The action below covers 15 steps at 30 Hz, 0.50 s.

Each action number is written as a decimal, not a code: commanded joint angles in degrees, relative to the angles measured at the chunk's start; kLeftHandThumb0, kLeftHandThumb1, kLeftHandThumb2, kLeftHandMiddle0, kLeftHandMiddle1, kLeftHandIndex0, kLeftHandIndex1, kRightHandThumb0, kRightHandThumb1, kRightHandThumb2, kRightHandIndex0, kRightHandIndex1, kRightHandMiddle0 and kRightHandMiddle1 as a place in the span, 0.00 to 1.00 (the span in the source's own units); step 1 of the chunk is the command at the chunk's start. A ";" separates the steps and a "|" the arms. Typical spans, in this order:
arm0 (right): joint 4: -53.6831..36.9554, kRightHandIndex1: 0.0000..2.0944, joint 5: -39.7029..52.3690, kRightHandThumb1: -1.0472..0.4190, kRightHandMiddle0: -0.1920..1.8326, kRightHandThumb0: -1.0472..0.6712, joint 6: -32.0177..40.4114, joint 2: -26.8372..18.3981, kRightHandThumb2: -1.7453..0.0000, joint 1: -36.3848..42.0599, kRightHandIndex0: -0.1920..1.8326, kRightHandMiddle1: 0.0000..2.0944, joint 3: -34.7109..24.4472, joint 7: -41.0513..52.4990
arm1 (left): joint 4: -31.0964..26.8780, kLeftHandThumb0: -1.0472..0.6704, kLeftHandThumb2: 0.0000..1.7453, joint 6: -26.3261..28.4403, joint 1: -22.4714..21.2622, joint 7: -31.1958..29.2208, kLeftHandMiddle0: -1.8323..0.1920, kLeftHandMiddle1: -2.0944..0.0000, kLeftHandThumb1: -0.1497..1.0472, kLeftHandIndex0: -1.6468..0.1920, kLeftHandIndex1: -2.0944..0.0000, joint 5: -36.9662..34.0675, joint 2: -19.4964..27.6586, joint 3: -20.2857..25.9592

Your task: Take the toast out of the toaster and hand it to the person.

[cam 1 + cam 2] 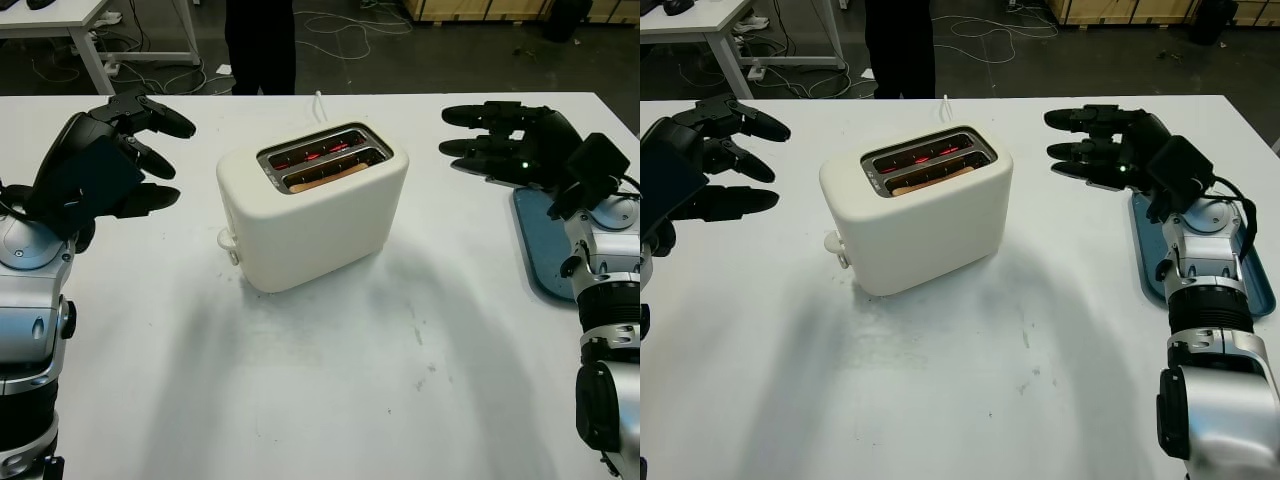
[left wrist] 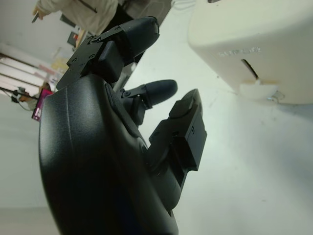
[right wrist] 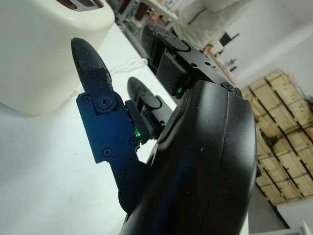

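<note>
Two glowing slots top the smooth rounded cream toaster (image 1: 312, 205), toast (image 1: 325, 179) inside

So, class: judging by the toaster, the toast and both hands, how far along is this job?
Nothing looks done yet. The toast sits low in the toaster's near slot, with the far slot glowing red. Both hands are open and hold nothing: the left hand is left of the toaster, the right hand to its right. Left: lift the toast out and pass it to the person across the table.

Left hand (image 1: 135, 150) and right hand (image 1: 500, 145) are both open, raised, fingers pointing inward.
</note>
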 commanded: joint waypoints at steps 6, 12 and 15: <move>0.31 0.00 0.77 0.17 0.48 0.32 -1.30 0.59 1.00 -0.35 0.52 0.00 -0.38 0.20 | -0.35 0.87 0.10 -0.12 -0.94 0.15 0.71 0.34 0.89 0.71 0.48 0.24 0.47 0.04; -0.10 0.00 0.70 0.18 0.48 0.32 -0.45 0.51 1.00 -0.19 0.52 0.00 -0.41 -0.18 | -0.54 0.87 0.10 0.27 -0.93 0.23 0.70 0.34 0.89 0.71 0.48 -0.22 0.04 0.40; -0.37 0.00 0.58 0.18 0.48 0.32 -1.01 0.42 1.00 0.11 0.53 0.00 -0.41 -0.30 | -0.84 0.88 0.11 0.43 -0.81 0.25 0.70 0.34 0.89 0.71 0.48 -0.24 0.01 0.37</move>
